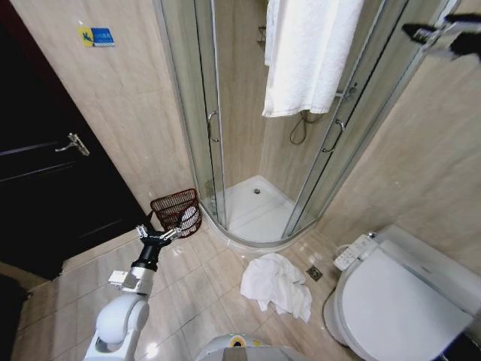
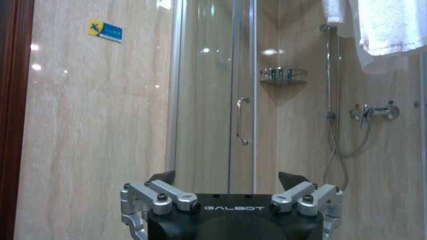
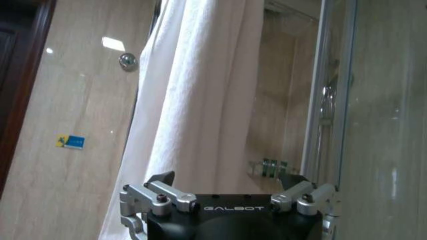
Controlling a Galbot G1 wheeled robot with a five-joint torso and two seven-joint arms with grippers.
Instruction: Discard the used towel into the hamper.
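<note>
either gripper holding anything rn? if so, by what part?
Nothing held. Left gripper is open and empty, raised higher than the hamper. Right gripper is open, raised near the hanging towel. A crumpled towel lies untouched on the floor.

Hamper (image 1: 176,211) left of shower stall (image 1: 259,203) (toilet (image 1: 402,297) right).

The hanging towel (image 1: 308,53) is cut off by the head view's top edge. The left gripper (image 1: 171,232) covers part of the hamper (image 1: 174,207), whose inside is too small to read. The right gripper (image 1: 443,35) runs off the right edge, jaws unreadable there.
</note>
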